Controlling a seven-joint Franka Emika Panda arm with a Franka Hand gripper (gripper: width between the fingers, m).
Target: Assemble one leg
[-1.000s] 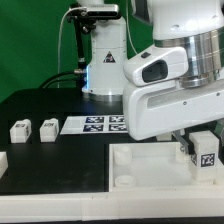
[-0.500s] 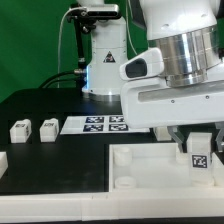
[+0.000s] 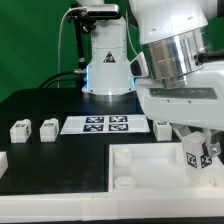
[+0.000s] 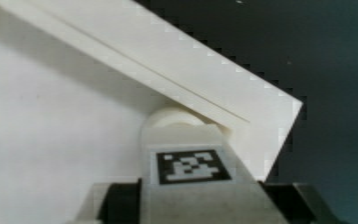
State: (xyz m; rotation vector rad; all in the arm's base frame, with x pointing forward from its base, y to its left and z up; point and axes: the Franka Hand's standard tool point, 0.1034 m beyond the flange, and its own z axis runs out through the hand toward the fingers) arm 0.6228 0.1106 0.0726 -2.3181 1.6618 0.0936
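My gripper (image 3: 198, 148) is shut on a small white leg (image 3: 197, 154) with a black-and-white tag on its face, and holds it upright over the exterior view's right part of the large white tray (image 3: 140, 170). In the wrist view the leg (image 4: 194, 165) sits between my two dark fingers (image 4: 119, 203), its rounded end close to the tray's raised corner wall (image 4: 211, 80). Two more legs (image 3: 20, 129) (image 3: 48, 128) lie on the black table at the exterior view's left, and another (image 3: 161, 127) lies behind my gripper.
The marker board (image 3: 97, 124) lies flat on the table behind the tray. The robot's base (image 3: 105, 60) stands at the back. A white part (image 3: 3, 160) lies at the exterior view's left edge.
My gripper has swung and moved slightly towards the exterior view's right with the leg held in it, uncovering the marker board and the leg behind.
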